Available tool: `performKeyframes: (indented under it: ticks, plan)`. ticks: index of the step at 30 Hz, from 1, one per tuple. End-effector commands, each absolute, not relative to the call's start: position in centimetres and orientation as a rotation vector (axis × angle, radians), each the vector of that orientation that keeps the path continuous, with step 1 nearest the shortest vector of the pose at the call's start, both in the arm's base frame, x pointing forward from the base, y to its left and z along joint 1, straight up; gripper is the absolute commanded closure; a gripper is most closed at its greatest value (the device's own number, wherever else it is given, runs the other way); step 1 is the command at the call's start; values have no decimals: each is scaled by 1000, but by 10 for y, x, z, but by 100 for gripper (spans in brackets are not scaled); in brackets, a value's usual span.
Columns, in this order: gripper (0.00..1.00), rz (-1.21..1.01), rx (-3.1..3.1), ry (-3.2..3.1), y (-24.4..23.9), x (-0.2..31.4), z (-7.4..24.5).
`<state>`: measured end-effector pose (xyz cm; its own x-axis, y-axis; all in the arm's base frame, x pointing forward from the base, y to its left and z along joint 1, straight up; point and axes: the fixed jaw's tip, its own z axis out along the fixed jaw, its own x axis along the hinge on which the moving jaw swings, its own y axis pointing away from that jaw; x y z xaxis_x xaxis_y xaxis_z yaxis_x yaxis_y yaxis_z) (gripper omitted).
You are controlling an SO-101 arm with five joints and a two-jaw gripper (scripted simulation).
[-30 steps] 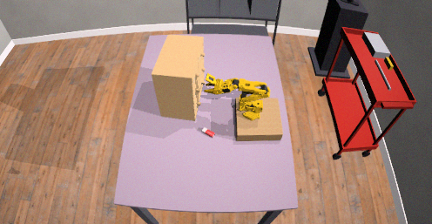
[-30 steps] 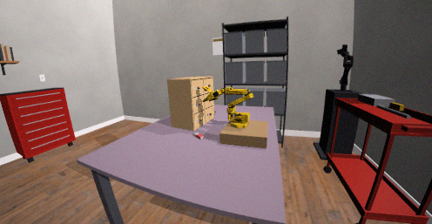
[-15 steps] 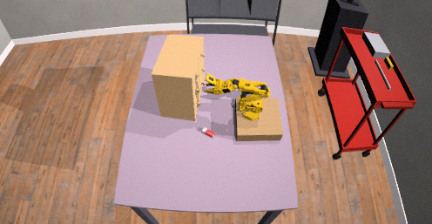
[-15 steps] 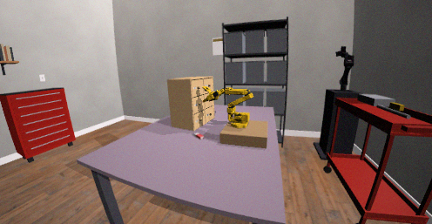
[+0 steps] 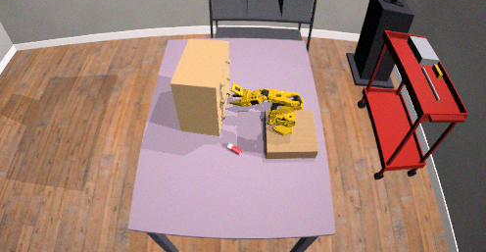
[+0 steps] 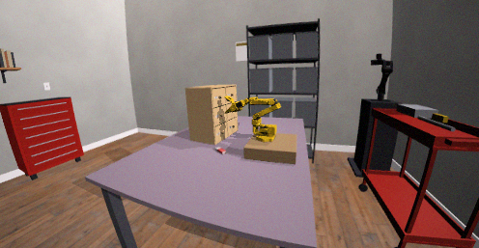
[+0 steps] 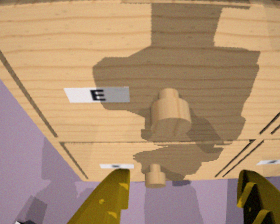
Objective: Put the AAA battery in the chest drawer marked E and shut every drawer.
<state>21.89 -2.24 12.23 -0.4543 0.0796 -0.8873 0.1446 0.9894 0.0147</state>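
Observation:
The wooden chest (image 5: 201,90) stands upright at the left of the purple table, also seen in the exterior view (image 6: 211,113), with all drawers shut. In the wrist view the drawer labelled E (image 7: 98,95) fills the frame, and its round wooden knob (image 7: 169,115) lies just ahead. My gripper (image 7: 184,179) is partly open and empty, its two yellow fingers spread either side of the knob line and short of touching it. It sits close to the chest front (image 5: 234,91) (image 6: 228,104). The AAA battery (image 5: 234,148) (image 6: 221,151), red and white, lies on the table below and in front of the chest.
The arm stands on a wooden block (image 5: 291,134) to the right of the chest. A second knob (image 7: 155,175) of the drawer below shows under the E knob. A red cart (image 5: 416,95) and a dark shelf (image 5: 264,2) stand off the table.

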Motion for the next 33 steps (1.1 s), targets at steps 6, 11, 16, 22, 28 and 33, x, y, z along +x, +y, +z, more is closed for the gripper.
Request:
performKeyframes:
  ticks: [6,11,16,22,28,33]
  plan:
    - [79,-74,167,2055,-23,218,118]
    - [79,-74,167,2055,-23,218,118]
    - [79,-72,162,2055,-24,233,114]
    - [79,-71,161,2055,-25,236,113]
    - [79,-71,161,2055,-25,236,113]
    - [79,-70,156,2055,-25,251,105]
